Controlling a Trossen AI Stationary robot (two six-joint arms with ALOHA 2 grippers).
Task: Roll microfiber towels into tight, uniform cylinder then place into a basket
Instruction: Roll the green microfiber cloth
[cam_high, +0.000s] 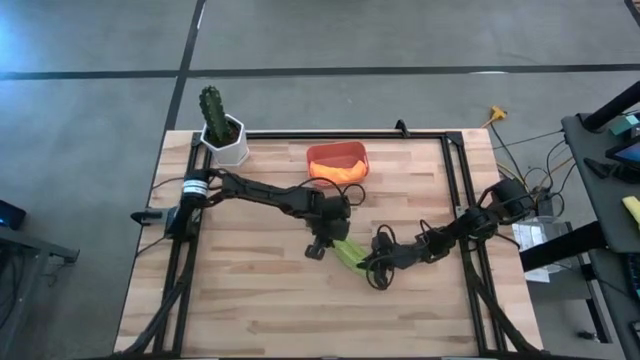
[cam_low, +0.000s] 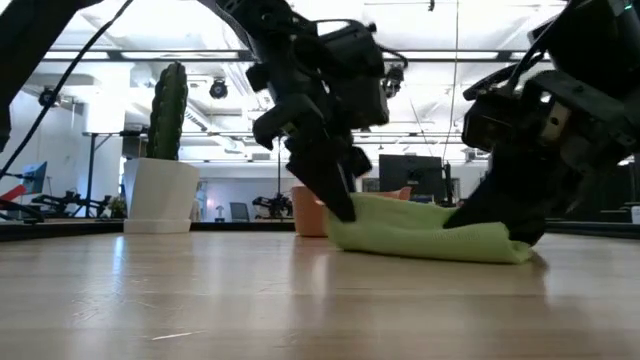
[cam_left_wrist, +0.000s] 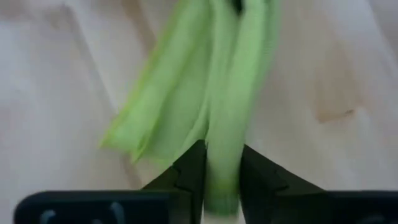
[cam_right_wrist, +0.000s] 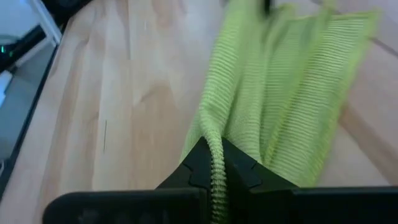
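Right gripper (cam_high: 377, 268): fingers clamped on one end of the lime green towel (cam_high: 349, 253), mid-table (cam_high: 250, 300). Left gripper (cam_high: 322, 243): fingers pinching its opposite end. The bunched towel lies between both. Beyond: salmon-red basket (cam_high: 337, 162) holding the orange towel (cam_high: 333, 171); cactus pot (cam_high: 226, 140) at the far-left corner.

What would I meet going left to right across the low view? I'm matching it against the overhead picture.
Cactus in its white pot → left gripper pinching one end of the green towel → right gripper on its other end. The red basket overlaps the left gripper, so I leave it unplaced.
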